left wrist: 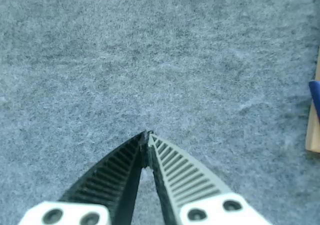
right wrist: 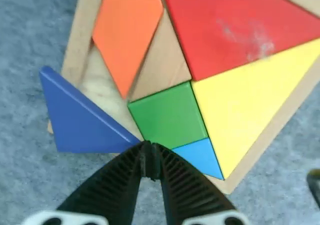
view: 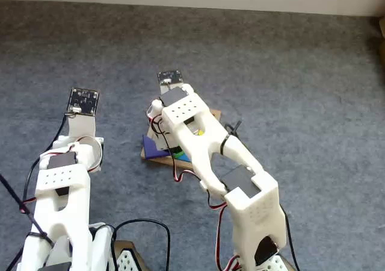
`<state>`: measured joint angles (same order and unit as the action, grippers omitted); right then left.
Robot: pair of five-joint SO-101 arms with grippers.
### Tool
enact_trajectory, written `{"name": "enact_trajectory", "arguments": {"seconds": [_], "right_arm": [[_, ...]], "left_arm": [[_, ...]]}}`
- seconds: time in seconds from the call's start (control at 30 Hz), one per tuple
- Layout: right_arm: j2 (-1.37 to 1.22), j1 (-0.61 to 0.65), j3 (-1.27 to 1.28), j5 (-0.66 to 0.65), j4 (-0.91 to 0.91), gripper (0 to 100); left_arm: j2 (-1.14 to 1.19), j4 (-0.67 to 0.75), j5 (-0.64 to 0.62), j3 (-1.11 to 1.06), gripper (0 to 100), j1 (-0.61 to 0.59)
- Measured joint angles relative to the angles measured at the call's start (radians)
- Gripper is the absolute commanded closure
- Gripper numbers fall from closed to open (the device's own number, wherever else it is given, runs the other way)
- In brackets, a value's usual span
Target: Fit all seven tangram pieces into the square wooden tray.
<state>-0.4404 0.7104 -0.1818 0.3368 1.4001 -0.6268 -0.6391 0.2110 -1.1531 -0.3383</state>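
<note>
The square wooden tray [right wrist: 80,30] holds a red triangle [right wrist: 235,25], a yellow triangle [right wrist: 250,100], a green square [right wrist: 167,115], a small light-blue triangle [right wrist: 200,157] and an orange parallelogram [right wrist: 127,30]. A dark blue triangle [right wrist: 75,120] lies half over the tray's rim, partly on the carpet. My right gripper [right wrist: 150,150] is shut with nothing in it, its tips at the meeting corners of the blue triangle and green square. My left gripper [left wrist: 147,137] is shut over bare carpet, well away from the tray edge [left wrist: 313,125]. In the high view the right arm covers most of the tray [view: 157,158].
Grey carpet [view: 289,84] spreads all around the tray. Bare wood [right wrist: 160,67] shows between the orange, red and green pieces. Red and black cables [view: 180,173] hang beside the right arm near the tray's front.
</note>
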Motion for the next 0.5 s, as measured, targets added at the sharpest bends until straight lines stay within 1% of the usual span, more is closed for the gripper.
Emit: {"name": "enact_trajectory", "arguments": {"seconds": [0.17, 0.33, 0.5], "right_arm": [[0.000, 0.031, -0.040, 0.000, -0.008, 99.3], [0.000, 0.114, -0.041, 0.000, -0.150, 99.3], [0.000, 0.152, -0.041, 0.000, -0.207, 99.3]], "left_arm": [[0.000, 0.000, -0.012, 0.000, 98, -0.032], [0.000, 0.012, -0.086, 0.000, 98, -0.092], [0.000, 0.028, -0.097, 0.000, 98, -0.109]]}}
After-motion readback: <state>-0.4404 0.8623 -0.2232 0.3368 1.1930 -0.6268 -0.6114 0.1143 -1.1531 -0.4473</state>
